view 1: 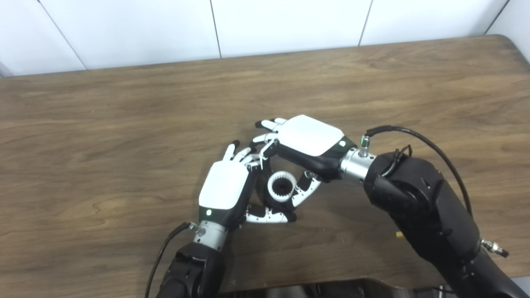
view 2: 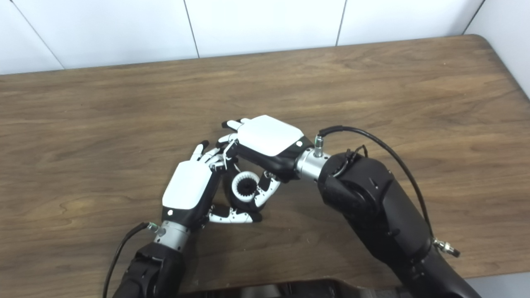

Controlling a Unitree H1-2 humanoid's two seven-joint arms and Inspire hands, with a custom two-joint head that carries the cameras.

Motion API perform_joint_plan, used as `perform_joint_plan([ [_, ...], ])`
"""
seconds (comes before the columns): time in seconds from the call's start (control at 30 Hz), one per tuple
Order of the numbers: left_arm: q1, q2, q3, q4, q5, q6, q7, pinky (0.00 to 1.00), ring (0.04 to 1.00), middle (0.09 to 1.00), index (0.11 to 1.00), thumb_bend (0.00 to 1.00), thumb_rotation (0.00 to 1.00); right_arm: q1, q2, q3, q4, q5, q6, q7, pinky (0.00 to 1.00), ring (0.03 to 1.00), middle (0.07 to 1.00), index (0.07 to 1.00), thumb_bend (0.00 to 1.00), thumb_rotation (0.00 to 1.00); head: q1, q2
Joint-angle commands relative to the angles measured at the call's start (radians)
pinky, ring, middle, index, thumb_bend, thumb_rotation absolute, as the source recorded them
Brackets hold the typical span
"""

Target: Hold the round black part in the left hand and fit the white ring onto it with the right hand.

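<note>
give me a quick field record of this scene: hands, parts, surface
left hand: curled around the black part, thumb beneath it
right hand: over the parts, thumb beside the ring
black part: mostly hidden between the hands
ring: white, toothed inside, on top of the black part
ring fully seated: cannot tell
table: brown wood

The round black part (view 1: 268,198) is largely concealed behind the left hand (view 1: 223,190) and white ring (view 1: 282,186); both forearms are cropped at the bottom edge.

One white ring (view 1: 282,185), two hands (view 1: 224,185)
</note>
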State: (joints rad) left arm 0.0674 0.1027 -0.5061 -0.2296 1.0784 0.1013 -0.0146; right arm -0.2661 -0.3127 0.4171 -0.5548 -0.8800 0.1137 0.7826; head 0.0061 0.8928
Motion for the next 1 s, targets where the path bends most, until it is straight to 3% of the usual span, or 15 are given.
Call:
perform_joint_plan([
  [0.0,-0.002,-0.003,-0.012,-0.005,0.002,-0.005,-0.027,1.0,0.873,0.767,0.484,0.52,0.05,-0.019,0.006,-0.012,-0.011,0.002,-0.015,-0.021,0.97,0.983,0.866,0.485,0.52,0.13,0.001,0.001],
  [0.37,-0.004,-0.002,-0.012,-0.001,0.004,-0.007,-0.022,1.0,0.87,0.764,0.484,0.52,0.05,-0.032,-0.001,-0.014,-0.013,-0.013,-0.01,0.002,0.99,1.0,0.906,0.492,0.52,0.15,-0.009,0.001],
  [0.4,-0.005,-0.002,-0.012,0.001,0.004,-0.006,-0.022,1.0,0.871,0.765,0.484,0.52,0.05,-0.034,-0.002,-0.013,-0.012,-0.015,-0.011,0.002,0.98,1.0,0.912,0.549,0.74,0.2,-0.009,0.001],
  [0.43,-0.006,-0.002,-0.012,0.002,0.004,-0.006,-0.022,1.0,0.871,0.766,0.484,0.52,0.05,-0.035,-0.002,-0.013,-0.011,-0.016,-0.012,0.003,0.98,1.0,0.916,0.588,0.88,0.24,-0.009,0.001],
  [0.5,-0.007,-0.003,-0.012,0.005,0.008,-0.006,-0.019,1.0,0.87,0.765,0.484,0.52,0.05,-0.04,-0.004,-0.012,-0.013,-0.021,-0.012,0.009,0.98,1.0,0.922,0.621,0.96,0.27,-0.012,0.0],
  [0.97,-0.009,-0.001,-0.011,0.01,0.005,-0.01,-0.012,1.0,0.868,0.766,0.484,0.52,0.05,-0.045,-0.004,-0.018,-0.015,-0.021,-0.011,0.026,0.97,1.0,0.921,0.648,1.0,0.28,-0.015,-0.001],
])
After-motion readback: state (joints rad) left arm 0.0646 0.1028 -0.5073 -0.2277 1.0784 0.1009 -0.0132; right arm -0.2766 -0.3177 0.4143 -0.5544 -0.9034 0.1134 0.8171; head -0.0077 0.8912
